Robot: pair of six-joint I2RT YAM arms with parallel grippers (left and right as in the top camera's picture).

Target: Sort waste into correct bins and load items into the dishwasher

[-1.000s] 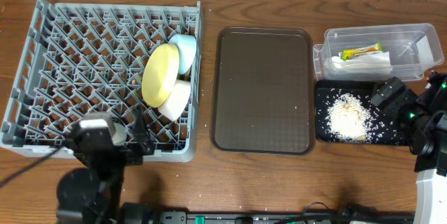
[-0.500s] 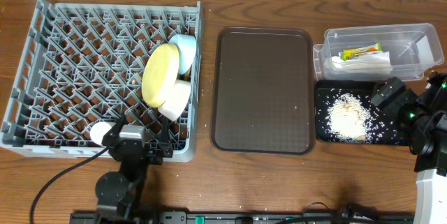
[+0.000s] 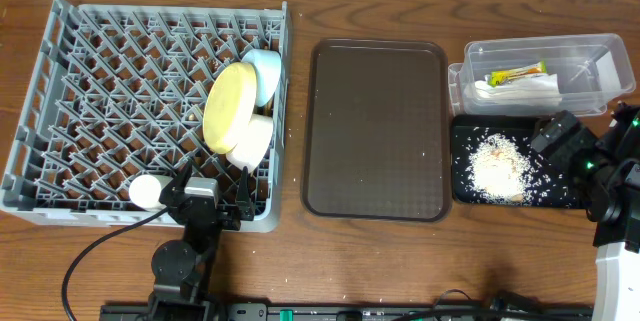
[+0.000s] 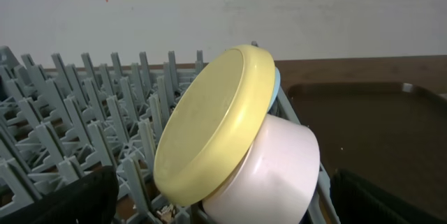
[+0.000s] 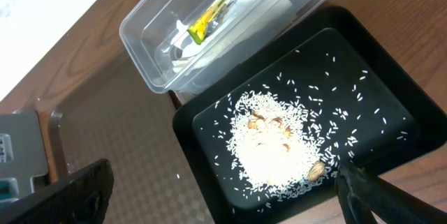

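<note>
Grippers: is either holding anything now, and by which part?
Nothing is held. The left gripper is open by the dish rack's front edge, the right gripper open above the black tray; nothing sits between either's fingers.

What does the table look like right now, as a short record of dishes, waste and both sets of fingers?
dish rack: yellow plate, light-blue bowl, white bowl, white cup inside
clear tub: wrapper, napkin
black tray: rice crumbs
brown tray: between rack and bins
left fingers: open, at rack's front edge
right fingers: open, above black tray
</note>
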